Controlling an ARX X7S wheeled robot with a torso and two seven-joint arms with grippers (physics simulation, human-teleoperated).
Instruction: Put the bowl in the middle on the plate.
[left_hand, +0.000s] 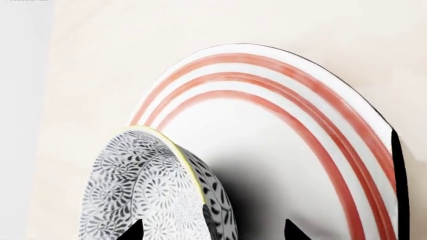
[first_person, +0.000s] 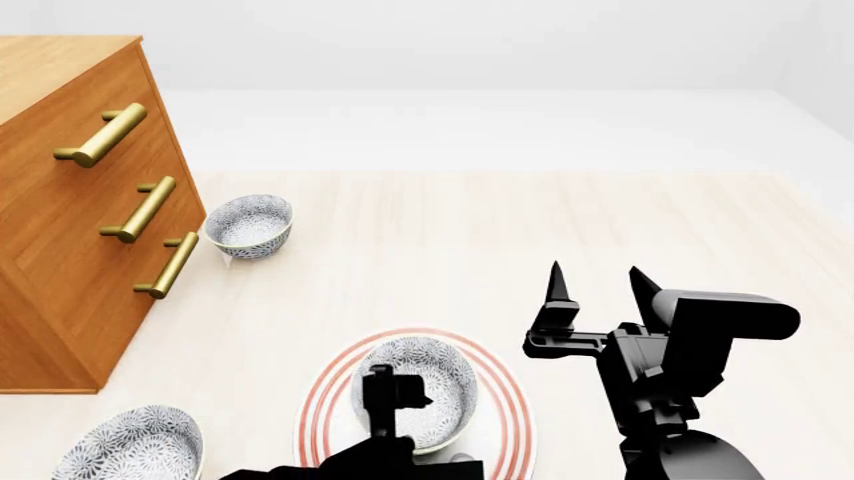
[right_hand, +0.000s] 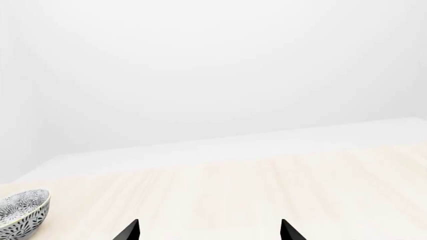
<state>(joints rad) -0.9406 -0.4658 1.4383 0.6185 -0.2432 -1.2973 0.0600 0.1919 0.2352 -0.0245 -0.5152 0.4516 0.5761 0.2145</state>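
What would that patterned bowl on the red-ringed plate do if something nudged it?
The bowl looks stiff and glazed, so it would probably slide on the smooth plate rather than bend. Its rounded sides and small base suggest it might rock or tip. It looks like ceramic, so likely breakable if it fell.

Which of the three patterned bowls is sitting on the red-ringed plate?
The bowl nearest the left gripper, on the red-ringed plate. The bowl by the drawer cabinet and the near-left bowl both rest directly on the pale surface.
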